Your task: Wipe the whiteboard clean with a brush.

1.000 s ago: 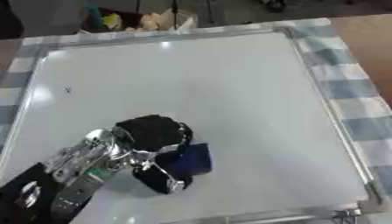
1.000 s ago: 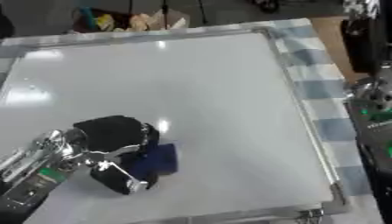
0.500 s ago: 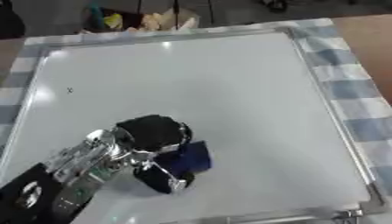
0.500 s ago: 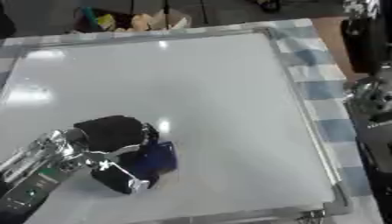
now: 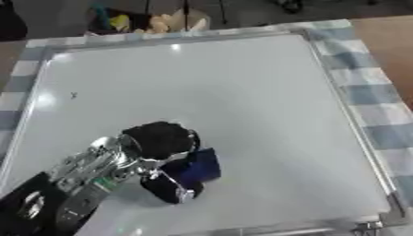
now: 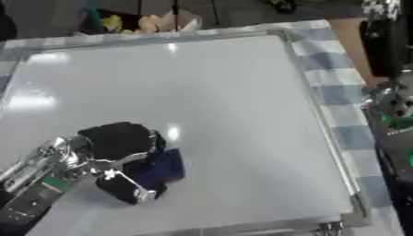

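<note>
The blue brush [image 5: 198, 167] lies flat on the whiteboard [image 5: 242, 92] in the lower left of the frame, with the left hand [image 5: 157, 152] curled around it. A small dark mark [image 5: 73, 95] sits near the board's left edge. A checked cloth [image 5: 367, 92] covers the counter beneath. The right hand is in view at the right edge of the right eye view.

Both head views look down at a slant over the whiteboard [image 5: 218, 92]. They share nearly the whole board; the right eye view adds the right arm [image 6: 391, 106] at 3 o'clock.
</note>
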Motion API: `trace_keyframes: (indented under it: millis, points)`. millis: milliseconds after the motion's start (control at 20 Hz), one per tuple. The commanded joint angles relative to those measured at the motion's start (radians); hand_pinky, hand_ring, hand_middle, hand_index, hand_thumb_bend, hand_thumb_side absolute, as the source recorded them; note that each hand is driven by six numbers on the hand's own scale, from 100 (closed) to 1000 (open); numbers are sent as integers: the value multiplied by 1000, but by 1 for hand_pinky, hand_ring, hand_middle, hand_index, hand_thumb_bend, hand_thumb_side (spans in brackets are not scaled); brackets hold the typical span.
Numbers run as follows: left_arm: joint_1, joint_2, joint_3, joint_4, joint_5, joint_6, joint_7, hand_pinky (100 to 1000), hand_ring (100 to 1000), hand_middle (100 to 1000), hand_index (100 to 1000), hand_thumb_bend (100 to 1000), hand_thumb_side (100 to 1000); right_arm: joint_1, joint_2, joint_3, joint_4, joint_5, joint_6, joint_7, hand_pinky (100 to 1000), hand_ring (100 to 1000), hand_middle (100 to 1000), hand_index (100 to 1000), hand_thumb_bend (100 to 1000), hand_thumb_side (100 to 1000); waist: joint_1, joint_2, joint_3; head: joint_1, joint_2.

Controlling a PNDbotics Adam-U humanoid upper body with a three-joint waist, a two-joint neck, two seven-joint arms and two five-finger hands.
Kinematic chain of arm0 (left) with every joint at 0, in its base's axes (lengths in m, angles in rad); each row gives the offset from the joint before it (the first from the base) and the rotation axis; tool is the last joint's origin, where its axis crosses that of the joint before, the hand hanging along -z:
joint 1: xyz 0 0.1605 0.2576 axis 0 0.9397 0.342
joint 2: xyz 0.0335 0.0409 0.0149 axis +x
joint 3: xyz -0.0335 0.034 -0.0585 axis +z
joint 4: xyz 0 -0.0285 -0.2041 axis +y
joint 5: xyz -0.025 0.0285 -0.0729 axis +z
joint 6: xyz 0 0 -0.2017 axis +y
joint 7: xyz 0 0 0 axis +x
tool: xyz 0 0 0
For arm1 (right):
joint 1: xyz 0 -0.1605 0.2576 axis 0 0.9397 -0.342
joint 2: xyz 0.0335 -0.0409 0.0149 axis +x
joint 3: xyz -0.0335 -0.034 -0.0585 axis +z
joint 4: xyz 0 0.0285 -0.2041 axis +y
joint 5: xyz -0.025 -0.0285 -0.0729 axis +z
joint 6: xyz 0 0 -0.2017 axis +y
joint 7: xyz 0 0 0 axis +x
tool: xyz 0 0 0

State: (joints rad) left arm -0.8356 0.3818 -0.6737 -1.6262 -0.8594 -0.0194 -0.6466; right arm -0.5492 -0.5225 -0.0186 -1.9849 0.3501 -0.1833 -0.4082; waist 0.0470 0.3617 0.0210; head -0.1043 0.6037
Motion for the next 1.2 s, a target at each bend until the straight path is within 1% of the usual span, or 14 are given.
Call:
trace_keyframes:
  millis: [50,300,700,1200]
  points:
    - [-11,5,9,-8,-6,1,7,306,504,516,182,152,443,-11,-12,-11,-15,-7,-3,-1,787,813,747,797,100,907,-3,-26,1,1,-13]
    - [-10,10,17,-10,-3,6,7,302,499,516,183,102,464,-9,-13,-11,-15,-7,-4,-1,787,814,747,797,100,907,-3,-28,1,1,-14]
    - [-8,22,35,-24,-1,18,11,299,493,511,183,100,470,-7,-14,-11,-15,-7,-3,-1,788,814,746,797,100,906,-4,-30,2,1,-16]
    - [-7,59,71,-54,-3,32,18,298,491,505,180,100,451,-5,-16,-12,-15,-7,-3,-1,788,814,746,797,100,905,-2,-33,5,2,-19]
